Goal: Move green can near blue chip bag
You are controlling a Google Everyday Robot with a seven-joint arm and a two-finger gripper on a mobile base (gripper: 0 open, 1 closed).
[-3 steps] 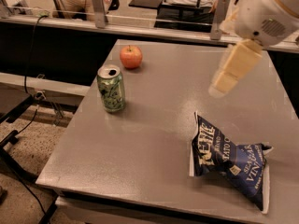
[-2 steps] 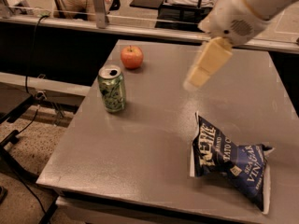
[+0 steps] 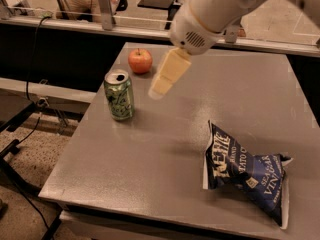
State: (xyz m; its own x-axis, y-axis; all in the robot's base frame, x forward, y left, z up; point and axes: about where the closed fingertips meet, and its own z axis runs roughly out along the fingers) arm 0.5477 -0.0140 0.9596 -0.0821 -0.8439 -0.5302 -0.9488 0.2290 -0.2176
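Observation:
The green can (image 3: 119, 95) stands upright near the left edge of the grey table (image 3: 165, 149). The blue chip bag (image 3: 247, 173) lies at the front right of the table, well apart from the can. My gripper (image 3: 162, 84), with cream-coloured fingers, hangs from the white arm above the table, just to the right of the can and a little higher than its top. It holds nothing.
A red apple (image 3: 140, 60) sits on the table behind the can, near the far left corner. Beyond the table's far edge runs a railing with dark furniture. To the left the floor drops away with cables and a metal frame.
The arm and gripper have swung left across the table, from above the right side towards the can. The can, bag and apple have not moved.

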